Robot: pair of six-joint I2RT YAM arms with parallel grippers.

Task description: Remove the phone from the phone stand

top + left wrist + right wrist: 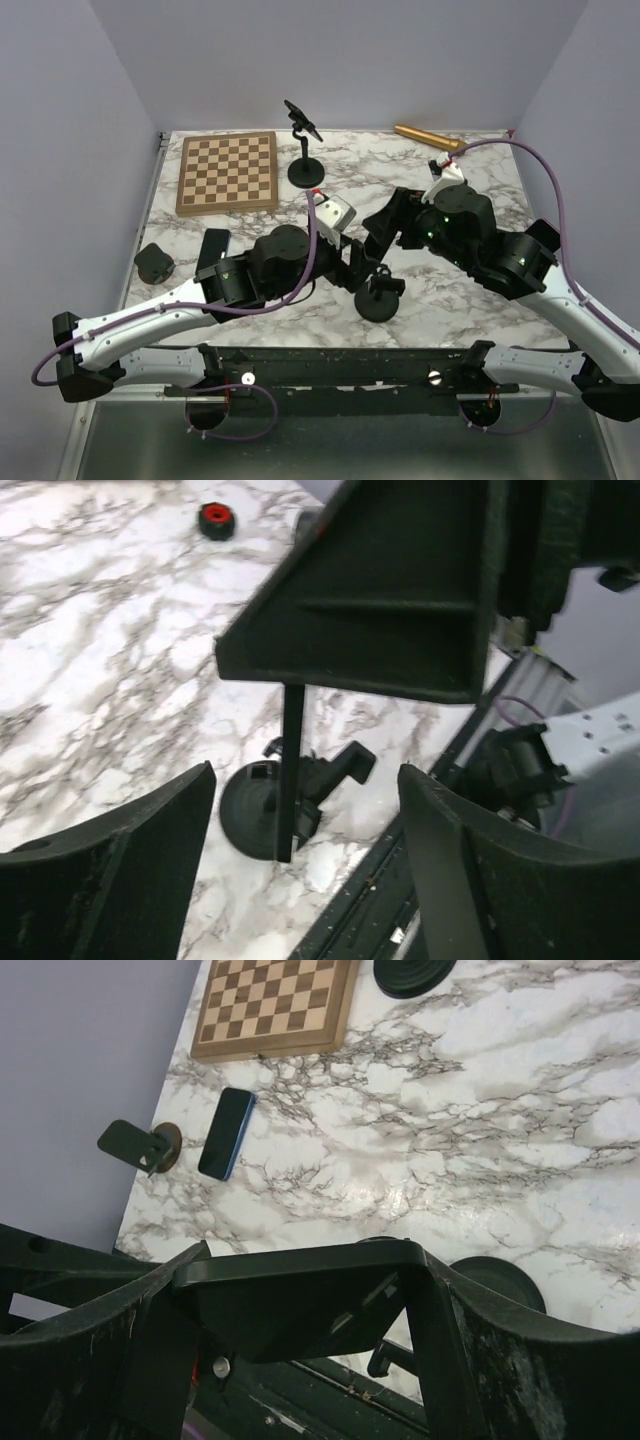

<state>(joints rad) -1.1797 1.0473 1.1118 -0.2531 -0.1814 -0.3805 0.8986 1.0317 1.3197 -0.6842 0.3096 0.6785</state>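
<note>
A black phone [300, 1295] is clamped between my right gripper's [312, 1260] fingers and held in the air above the table. In the left wrist view the phone [380, 600] hangs over the black phone stand [265, 810], seen edge-on as a thin black bar in front of the round base. I cannot tell whether phone and stand still touch. The stand [380, 297] sits near the front edge, and its base [497, 1282] shows under the phone. My left gripper [305, 775] is open and empty, its fingers on either side of the phone. Both grippers [350, 268] [375, 240] meet above the stand.
A second, blue-edged phone [213, 245] lies flat at the left beside a small dark stand [155, 262]. A chessboard [228, 172] is at the back left, a tall stand [305, 150] at the back centre, a gold cylinder [428, 135] at the back right. A red-and-black knob [215, 520] lies on the marble.
</note>
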